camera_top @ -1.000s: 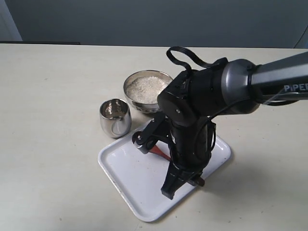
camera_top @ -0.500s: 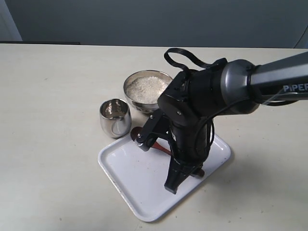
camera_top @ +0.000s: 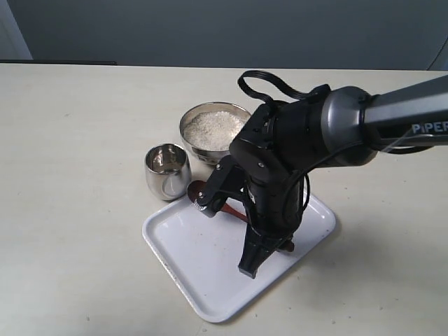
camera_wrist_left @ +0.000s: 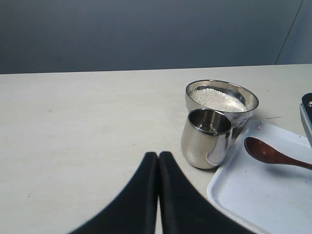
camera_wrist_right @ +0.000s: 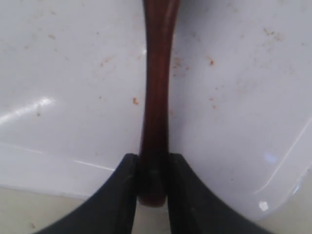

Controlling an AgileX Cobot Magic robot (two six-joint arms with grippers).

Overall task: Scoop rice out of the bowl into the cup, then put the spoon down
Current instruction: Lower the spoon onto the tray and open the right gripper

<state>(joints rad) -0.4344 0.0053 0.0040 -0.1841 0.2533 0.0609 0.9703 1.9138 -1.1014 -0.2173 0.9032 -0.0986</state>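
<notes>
My right gripper is shut on the end of the dark wooden spoon's handle. The spoon is held low over the white tray, its oval bowl empty and pointing toward the cup. The steel cup stands just beside the tray. Behind it is the steel bowl, holding a mound of white rice. In the exterior view the right gripper is mostly hidden under its arm. My left gripper is shut on nothing, short of the cup.
The tray lies at an angle near the table's front. The bulky right arm leans over it and hides part of the bowl. Bare table spreads to the left of the cup.
The right gripper has carried the spoon toward the cup. The spoon's bowl, hidden behind the arm before, now shows at the tray's corner by the cup.
</notes>
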